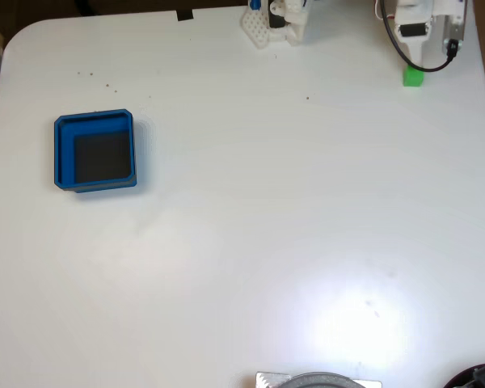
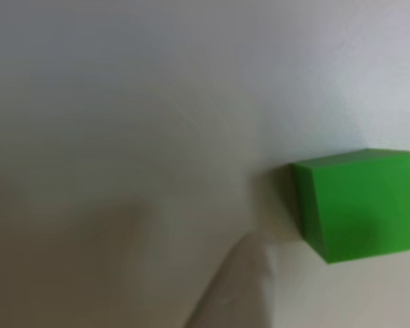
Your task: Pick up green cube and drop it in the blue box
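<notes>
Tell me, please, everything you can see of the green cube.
The green cube is a small, bright green, plain-sided block, smooth and matte like plastic. It rests on the white table near the top right edge in the fixed view, just below the arm, far from the blue box. Up close a pale fingertip lies just beside it; contact is unclear.

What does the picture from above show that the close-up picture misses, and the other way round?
The fixed view alone takes in the blue box far left, the whole white table and the white arm at the top right. The other view alone gives the pale fingertip just short of the cube, at its lower left. Both share the green cube resting on the table.
</notes>
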